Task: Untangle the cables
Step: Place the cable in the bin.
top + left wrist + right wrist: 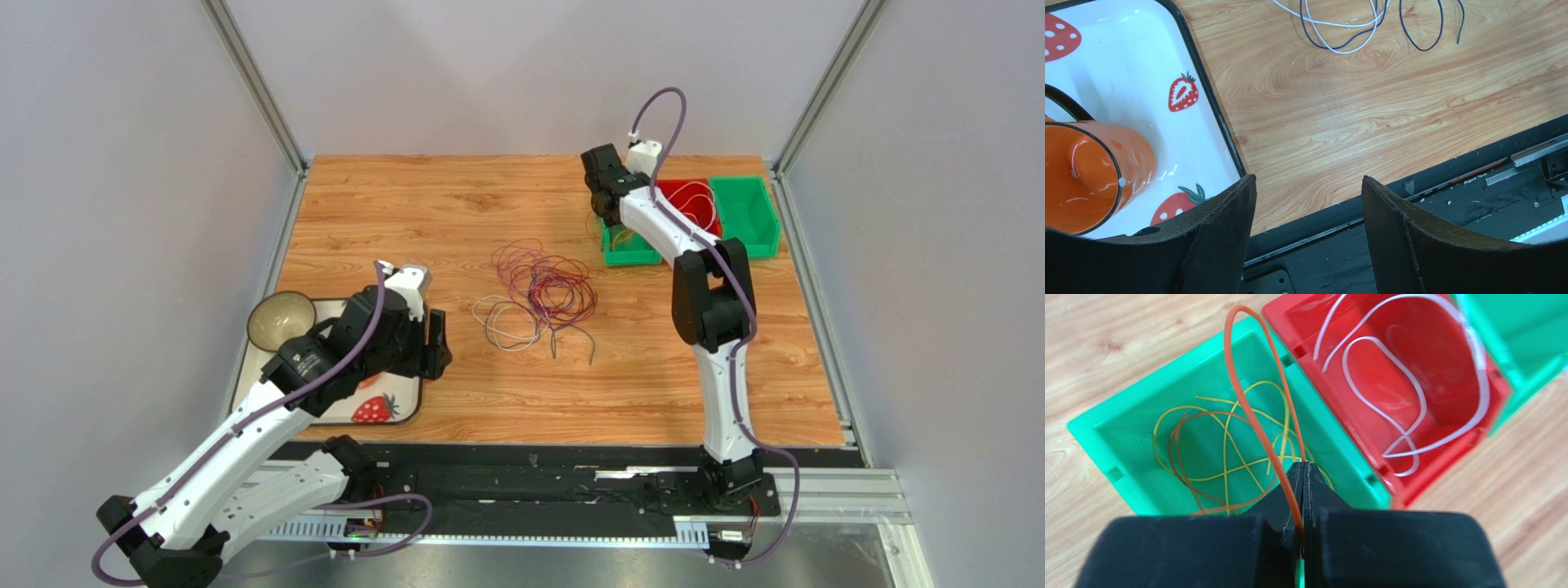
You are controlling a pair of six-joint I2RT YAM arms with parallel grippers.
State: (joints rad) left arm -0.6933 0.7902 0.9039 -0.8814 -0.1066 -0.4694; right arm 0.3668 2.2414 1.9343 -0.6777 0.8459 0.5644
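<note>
The tangle of cables (543, 294) is spread on the middle of the wooden table (405, 208), between the 2 arms. Purple, red, white and dark loops are crossed over one another.

The left gripper (1309, 184) is held high by the right edge of a strawberry-printed tray (1118, 67). Its fingers are set wide, with nothing between them. An orange cup (1088, 184) is seen on that tray, and a bowl (280, 319) at its far left corner.

The right gripper (1303, 471) is held over a green bin (1168, 376) at the far right of the table. Its fingers are pinched tight on 1 orange-red cable (1281, 380), which is arched upward above the bin. Yellow and red cables (1226, 459) are coiled inside that bin. White cables (1419, 398) are laid in the red bin (1321, 398) just beside it, and a 2nd green bin (748, 214) is set next to the red one.
</note>
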